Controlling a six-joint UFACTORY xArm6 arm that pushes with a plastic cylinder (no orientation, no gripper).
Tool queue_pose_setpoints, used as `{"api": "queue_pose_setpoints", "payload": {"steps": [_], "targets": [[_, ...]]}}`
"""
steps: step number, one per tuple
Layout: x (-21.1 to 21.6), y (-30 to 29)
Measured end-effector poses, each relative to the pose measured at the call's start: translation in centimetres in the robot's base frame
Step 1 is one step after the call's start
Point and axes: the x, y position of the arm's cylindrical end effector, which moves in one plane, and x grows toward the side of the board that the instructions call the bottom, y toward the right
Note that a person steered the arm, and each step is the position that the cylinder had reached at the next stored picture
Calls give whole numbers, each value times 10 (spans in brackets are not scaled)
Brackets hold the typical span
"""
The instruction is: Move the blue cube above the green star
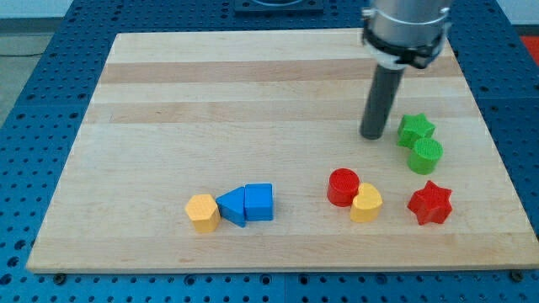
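You had my tip [372, 135] standing on the board near its right edge, just left of the green star [416, 128] and apparently clear of it, pressing on nothing. The blue cube [258, 203] sat well apart, toward the bottom edge left of centre, touching a second blue block [232, 206] that in turn met a yellow hexagonal block [202, 212]. The cube looked small, rigid and light, so it would likely slide easily on the smooth wood and might spin if struck off-centre. You could not grasp it; I would judge the best contact to be the middle of its lower side, pushing it up and right, away from its neighbours. A red cylinder [343, 187] and yellow block [366, 203] lay near that path.
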Motion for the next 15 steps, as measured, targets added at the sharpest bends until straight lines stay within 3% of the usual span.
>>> {"api": "queue_pose_setpoints", "payload": {"steps": [1, 2, 3, 4, 6, 8, 9, 12, 15], "targets": [[5, -69], [39, -167], [93, -269], [138, -327], [182, -263], [173, -147], [157, -132], [78, -126], [68, -171]]}}
